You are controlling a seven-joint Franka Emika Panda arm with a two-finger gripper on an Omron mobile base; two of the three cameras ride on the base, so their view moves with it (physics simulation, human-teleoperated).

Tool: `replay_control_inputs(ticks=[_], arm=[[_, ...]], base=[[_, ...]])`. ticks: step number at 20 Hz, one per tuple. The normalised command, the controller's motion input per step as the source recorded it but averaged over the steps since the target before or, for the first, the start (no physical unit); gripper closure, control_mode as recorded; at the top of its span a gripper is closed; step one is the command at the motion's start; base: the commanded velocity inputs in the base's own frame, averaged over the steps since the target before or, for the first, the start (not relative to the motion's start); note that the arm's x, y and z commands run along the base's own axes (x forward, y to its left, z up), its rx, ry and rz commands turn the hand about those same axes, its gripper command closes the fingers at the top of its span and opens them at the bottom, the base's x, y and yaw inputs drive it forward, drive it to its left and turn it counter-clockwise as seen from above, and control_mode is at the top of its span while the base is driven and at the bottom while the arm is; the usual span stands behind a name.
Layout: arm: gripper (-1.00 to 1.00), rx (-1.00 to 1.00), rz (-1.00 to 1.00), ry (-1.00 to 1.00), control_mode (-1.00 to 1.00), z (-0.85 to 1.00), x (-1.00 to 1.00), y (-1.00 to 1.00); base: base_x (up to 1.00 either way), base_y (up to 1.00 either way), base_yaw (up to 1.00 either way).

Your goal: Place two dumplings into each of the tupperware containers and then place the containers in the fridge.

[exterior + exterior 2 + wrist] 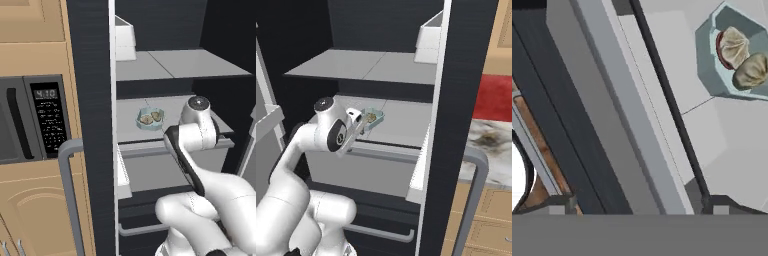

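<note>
One translucent light-blue tupperware container [150,118] sits on the fridge's [92,100] middle shelf [175,107], toward that shelf's front edge and apart from its side walls. Two tan-brown dumplings [743,59] lie inside it, side by side and touching, one paler and pleated, the other darker and rounder; in the hand view they fill most of the tray's floor. The gripper [637,205] hangs just in front of the shelf's front edge, its jaws spread wide and pinching nothing, clear of the container. The upper shelf [366,66] is a bare grey slab. A white door bin [428,42] sits high on the open fridge door. A black microwave [35,117] is set in the wooden cabinet beside the fridge.
</note>
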Motion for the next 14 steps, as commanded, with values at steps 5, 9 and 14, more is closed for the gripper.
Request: replay_control_inputs(ticks=[5, 9, 14], arm=[[-1.0, 0.18, -0.71, 0.19, -1.0, 0.22, -0.6, 0.0], [-1.0, 0.3, -0.68, 0.3, -1.0, 0.39, -0.79, -0.06], [-1.0, 0.29, -0.55, 0.05, -1.0, 0.03, -0.84, -0.16]], base=[[0.0, 0.0, 0.0], [0.0, 0.0, 0.0], [0.0, 0.0, 0.0]])
